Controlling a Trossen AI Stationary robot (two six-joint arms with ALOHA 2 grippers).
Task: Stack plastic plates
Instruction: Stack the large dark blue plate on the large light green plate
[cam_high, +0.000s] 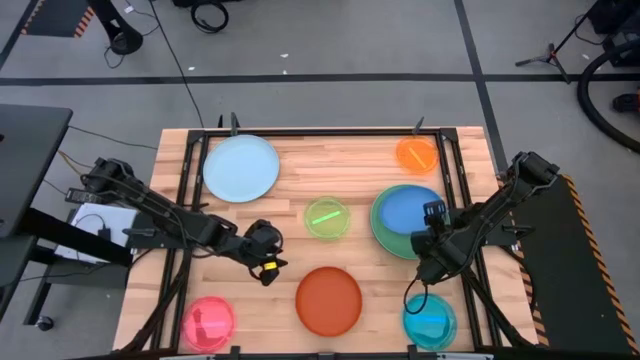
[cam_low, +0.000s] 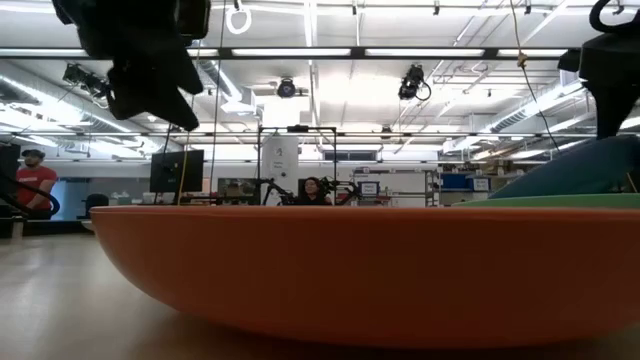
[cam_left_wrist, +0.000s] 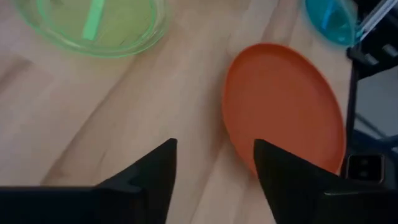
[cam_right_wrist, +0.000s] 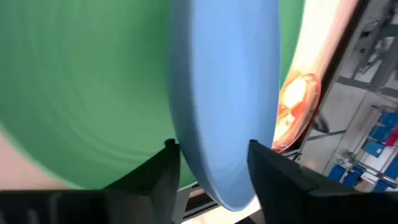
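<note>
My right gripper (cam_high: 428, 243) (cam_right_wrist: 214, 158) is half open around the blue plate (cam_high: 405, 210), which lies on a green plate (cam_high: 382, 232) at the table's right. My left gripper (cam_high: 265, 262) (cam_left_wrist: 214, 162) is open and hovers over bare wood between the lime plate (cam_high: 327, 217) and the red-orange plate (cam_high: 328, 300), touching nothing. In the left wrist view the red-orange plate (cam_left_wrist: 286, 106) lies just beside one finger. The light blue plate (cam_high: 240, 167), orange plate (cam_high: 417, 154), pink plate (cam_high: 208, 322) and cyan plate (cam_high: 430, 320) rest flat on the table. My right gripper has the blue plate's rim (cam_right_wrist: 211, 149) between its two parted fingers, on the plate's near right side. The fingers come slanting down from the table's near right. In the low view the blue plate (cam_low: 575, 165) sits tilted, its right side raised over the green plate (cam_low: 560, 201).
Black frame rails (cam_high: 190, 190) run along the table's left and right sides. Bare wood (cam_high: 330, 165) lies between the light blue and orange plates. Beyond the table the low view shows a workshop with a person (cam_low: 35, 185) far off at the left.
</note>
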